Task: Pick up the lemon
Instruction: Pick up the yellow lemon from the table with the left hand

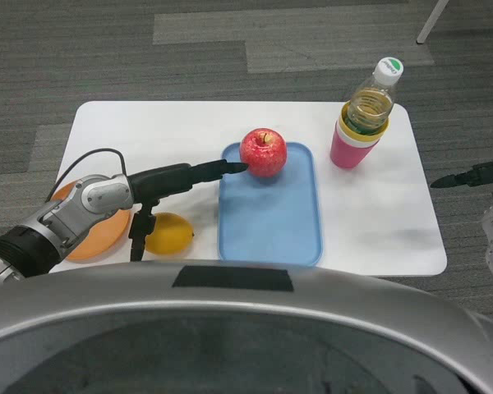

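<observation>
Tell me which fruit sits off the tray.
The lemon: it lies on the bare table left of the blue tray, beside the orange plate. The apple sits on the tray.

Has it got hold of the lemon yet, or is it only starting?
Only starting. The lemon lies on the white table, beside the blue tray, unheld. The left hand hangs above it, fingers stretched toward the apple, thumb pointing down by the lemon. The right hand waits off the table's edge. Grasping and lifting remain.
</observation>
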